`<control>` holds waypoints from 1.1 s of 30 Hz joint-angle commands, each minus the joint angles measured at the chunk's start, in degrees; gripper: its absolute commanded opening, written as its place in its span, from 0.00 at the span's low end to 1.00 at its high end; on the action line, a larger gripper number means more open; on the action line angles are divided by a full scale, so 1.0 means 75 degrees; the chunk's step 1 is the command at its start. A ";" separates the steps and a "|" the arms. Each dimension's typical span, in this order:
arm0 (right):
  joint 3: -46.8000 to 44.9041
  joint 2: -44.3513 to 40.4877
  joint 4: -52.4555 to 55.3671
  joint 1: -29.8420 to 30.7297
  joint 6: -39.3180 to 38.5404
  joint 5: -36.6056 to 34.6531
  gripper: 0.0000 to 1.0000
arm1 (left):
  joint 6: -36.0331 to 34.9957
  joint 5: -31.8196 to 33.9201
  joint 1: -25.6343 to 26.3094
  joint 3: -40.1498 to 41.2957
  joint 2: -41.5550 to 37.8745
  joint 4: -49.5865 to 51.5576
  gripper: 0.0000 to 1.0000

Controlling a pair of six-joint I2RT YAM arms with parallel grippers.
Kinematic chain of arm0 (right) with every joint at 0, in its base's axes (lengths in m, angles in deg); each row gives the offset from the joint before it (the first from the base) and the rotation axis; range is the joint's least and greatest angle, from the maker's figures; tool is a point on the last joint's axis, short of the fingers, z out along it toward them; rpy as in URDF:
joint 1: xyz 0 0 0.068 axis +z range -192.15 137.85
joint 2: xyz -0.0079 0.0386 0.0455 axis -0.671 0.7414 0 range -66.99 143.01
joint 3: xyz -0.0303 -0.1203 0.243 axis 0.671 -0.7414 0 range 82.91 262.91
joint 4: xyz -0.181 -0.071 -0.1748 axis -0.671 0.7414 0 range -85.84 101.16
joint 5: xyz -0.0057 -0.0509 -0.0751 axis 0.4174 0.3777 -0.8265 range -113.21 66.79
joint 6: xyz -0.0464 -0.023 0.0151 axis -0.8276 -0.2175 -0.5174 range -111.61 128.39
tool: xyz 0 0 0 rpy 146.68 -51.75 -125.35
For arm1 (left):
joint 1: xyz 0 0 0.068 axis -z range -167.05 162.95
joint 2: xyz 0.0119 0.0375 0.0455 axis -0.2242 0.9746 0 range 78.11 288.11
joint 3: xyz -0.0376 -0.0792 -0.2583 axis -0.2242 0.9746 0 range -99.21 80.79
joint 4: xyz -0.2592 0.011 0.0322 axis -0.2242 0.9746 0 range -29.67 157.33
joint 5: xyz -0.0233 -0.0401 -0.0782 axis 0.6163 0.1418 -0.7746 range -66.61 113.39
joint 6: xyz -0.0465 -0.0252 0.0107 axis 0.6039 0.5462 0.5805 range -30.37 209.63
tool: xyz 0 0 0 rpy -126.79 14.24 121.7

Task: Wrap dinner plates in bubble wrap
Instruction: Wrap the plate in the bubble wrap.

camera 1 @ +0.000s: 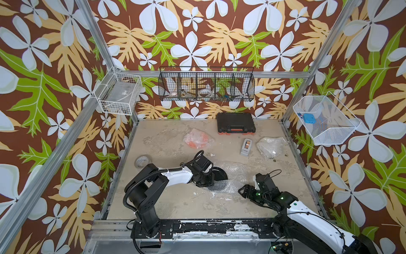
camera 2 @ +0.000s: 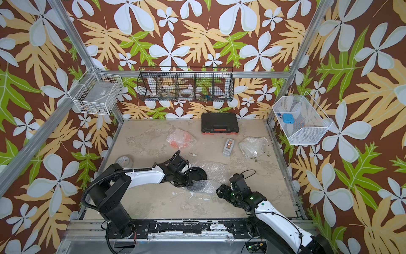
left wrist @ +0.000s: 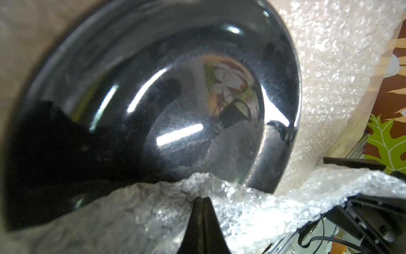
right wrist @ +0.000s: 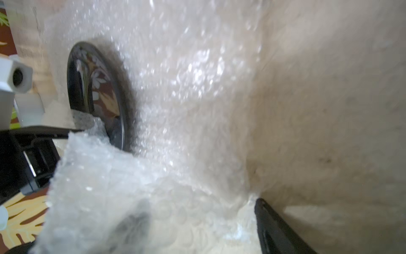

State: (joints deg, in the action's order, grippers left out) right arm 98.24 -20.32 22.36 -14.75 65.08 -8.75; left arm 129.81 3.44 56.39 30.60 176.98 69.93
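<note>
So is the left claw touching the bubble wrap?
Touching: the left wrist view shows the left gripper shut, pinching a fold of the bubble wrap.

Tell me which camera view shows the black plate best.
The left wrist view: the black plate fills the frame, bubble wrap lapping one edge. Both top views show only a sliver beside the left arm; the right wrist view shows it obliquely.

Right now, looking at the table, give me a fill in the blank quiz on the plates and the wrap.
The left gripper has its jaws ___ on the bubble wrap edge.
The bare plate lying on that sheet is ___.
The wrapped plate near the black case is ___.
Missing words: shut; black; orange.
</note>
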 commanded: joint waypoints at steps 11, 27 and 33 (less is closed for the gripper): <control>-0.0252 0.1069 -0.1207 -0.0999 -0.0945 0.0965 0.31 | -0.0130 0.0558 -0.0015 -0.0131 0.0052 0.0997 0.05; 0.0530 0.1155 -0.0304 -0.2828 -0.2357 0.1870 0.00 | -0.0544 0.0257 -0.0097 -0.0647 0.0592 0.1227 0.06; 0.1336 0.0845 0.0096 -0.2680 -0.2052 0.2550 0.00 | -0.0459 0.0211 -0.0098 -0.0702 0.0557 0.1180 0.06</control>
State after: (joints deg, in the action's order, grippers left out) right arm 106.11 -12.71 21.04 -35.60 48.84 7.29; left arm 125.81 3.40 55.61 25.04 180.39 74.92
